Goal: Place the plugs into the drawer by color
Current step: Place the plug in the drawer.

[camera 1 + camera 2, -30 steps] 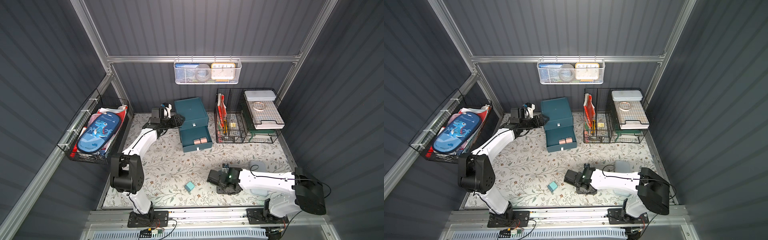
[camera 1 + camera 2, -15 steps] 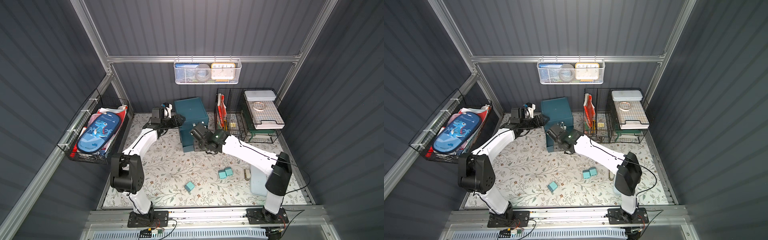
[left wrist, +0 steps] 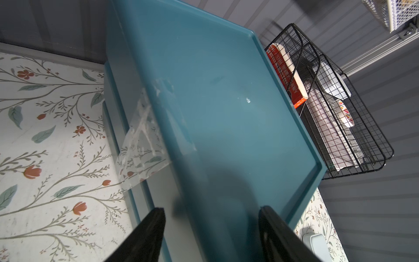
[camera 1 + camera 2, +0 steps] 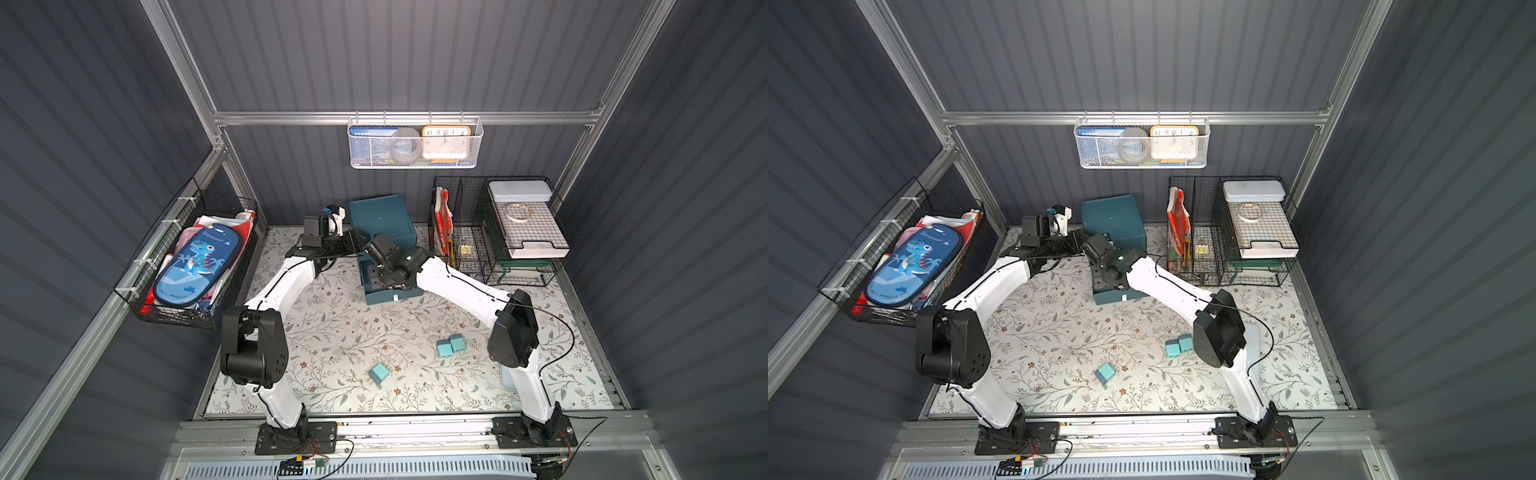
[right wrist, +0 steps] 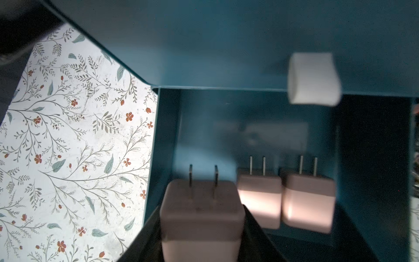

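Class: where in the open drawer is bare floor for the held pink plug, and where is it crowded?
Bare: the patch between the drawer wall beside the mat and the two pink plugs, under the held plug. Crowded: those two fill the other side.

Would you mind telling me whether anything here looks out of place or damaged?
Only a strip of clear tape running from the cabinet's top down to the mat; it is wrinkled rather than flat. Two teal plugs and a lone plug lie loose on the mat, not yet sorted.
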Controlling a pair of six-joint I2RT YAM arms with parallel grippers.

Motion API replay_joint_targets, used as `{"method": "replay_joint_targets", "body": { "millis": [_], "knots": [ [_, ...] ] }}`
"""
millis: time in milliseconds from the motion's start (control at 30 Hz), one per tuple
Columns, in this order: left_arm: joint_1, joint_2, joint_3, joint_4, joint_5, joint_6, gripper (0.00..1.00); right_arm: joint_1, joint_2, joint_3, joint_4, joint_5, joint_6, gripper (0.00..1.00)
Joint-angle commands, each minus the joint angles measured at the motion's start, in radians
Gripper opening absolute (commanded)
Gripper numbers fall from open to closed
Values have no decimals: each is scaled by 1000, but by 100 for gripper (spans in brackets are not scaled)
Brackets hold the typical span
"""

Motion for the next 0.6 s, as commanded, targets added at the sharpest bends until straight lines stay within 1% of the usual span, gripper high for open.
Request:
{"method": "replay_joint_targets", "body": {
  "millis": [0, 367, 567],
  "knots": [
    [-9, 8, -27, -89, -9, 21, 70, 0, 25, 21, 6, -37, -4, 36],
    [-9, 10, -24, -89, -9, 20, 70, -3, 69, 24, 26, -105, 4, 45],
    [-9, 16, -21, -91, -7, 20, 71, -7, 78, 52, 12, -115, -15, 56]
  ]
}}
